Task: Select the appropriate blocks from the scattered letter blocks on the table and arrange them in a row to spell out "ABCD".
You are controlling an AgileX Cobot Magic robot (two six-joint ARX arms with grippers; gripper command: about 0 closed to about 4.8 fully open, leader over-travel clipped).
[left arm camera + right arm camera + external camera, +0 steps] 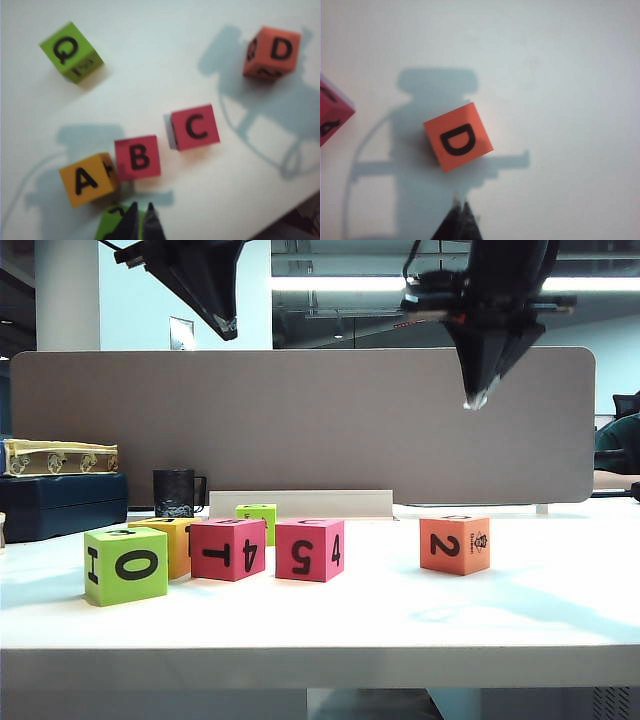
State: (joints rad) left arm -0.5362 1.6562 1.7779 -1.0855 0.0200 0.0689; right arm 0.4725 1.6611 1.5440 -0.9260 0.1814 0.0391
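The black two-finger left gripper (pixel 229 330) is hanging high at upper left, fingers pressed together and pointing down; the black right gripper (pixel 475 400) is hanging likewise, closed, at upper right.

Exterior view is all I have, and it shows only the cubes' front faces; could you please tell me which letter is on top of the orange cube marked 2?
Observer: The orange cube has D on top. The right gripper, shut and empty, hangs above the table beside it.
Operator: Thank you. And the two red cubes?
Observer: The red T cube shows B on top; the red 5 cube shows C.
Operator: Where is A, please?
Observer: On top of the yellow-orange cube, right beside the B face. The left gripper, shut and empty, hangs over the lime 0 cube.
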